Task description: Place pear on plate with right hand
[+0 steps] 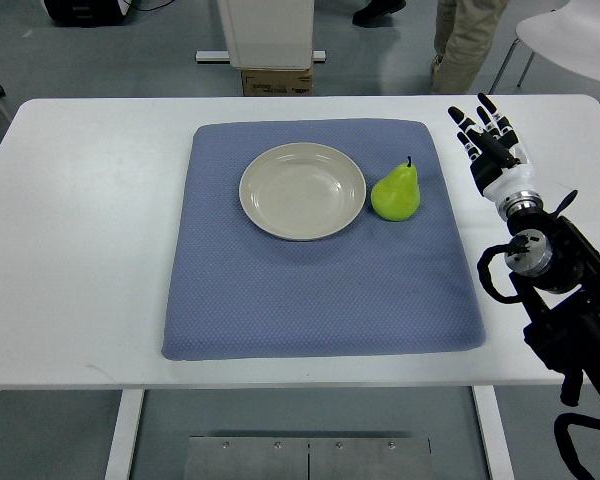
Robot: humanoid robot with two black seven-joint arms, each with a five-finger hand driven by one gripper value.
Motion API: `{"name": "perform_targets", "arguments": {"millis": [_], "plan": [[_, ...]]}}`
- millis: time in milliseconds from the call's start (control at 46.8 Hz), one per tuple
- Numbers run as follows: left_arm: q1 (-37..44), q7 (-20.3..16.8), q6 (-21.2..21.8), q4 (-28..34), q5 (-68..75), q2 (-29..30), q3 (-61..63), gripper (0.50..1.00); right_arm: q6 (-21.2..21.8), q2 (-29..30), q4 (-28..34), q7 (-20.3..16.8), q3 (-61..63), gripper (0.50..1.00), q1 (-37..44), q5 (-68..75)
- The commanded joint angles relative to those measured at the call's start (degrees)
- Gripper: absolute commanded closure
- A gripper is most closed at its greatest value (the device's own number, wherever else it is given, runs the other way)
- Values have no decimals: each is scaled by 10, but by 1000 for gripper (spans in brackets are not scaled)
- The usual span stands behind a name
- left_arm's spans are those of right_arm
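Note:
A green pear [395, 192] with a dark stem lies on a blue mat [320, 290], just right of a cream plate [302, 190] and apart from its rim. The plate holds nothing. My right hand [487, 140] is over the white table to the right of the mat, fingers spread and pointing away from me, holding nothing. It is about a hand's width right of the pear. The left arm does not show.
The white table [80, 230] carries the mat. Beyond the far edge stand a white pedestal base [265, 35], a cardboard box [276, 82], a person's legs [470, 40] and a white chair [575, 35].

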Motion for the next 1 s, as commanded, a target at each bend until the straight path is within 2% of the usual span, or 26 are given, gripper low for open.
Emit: {"name": "perform_targets", "arguments": {"millis": [0, 449, 748, 983], "plan": [[1, 0, -4, -1, 0, 0, 0, 500, 0, 0, 0, 0, 0, 500, 0, 0], [1, 0, -1, 0, 0, 0, -1, 500, 1, 0, 0, -8, -19, 500, 1, 22], [1, 0, -1, 0, 0, 0, -1, 500, 4, -40, -1, -6, -71, 500, 10, 56], [1, 0, 0, 0, 0, 0, -1, 500, 5, -41, -1, -7, -72, 500, 14, 57]]}}
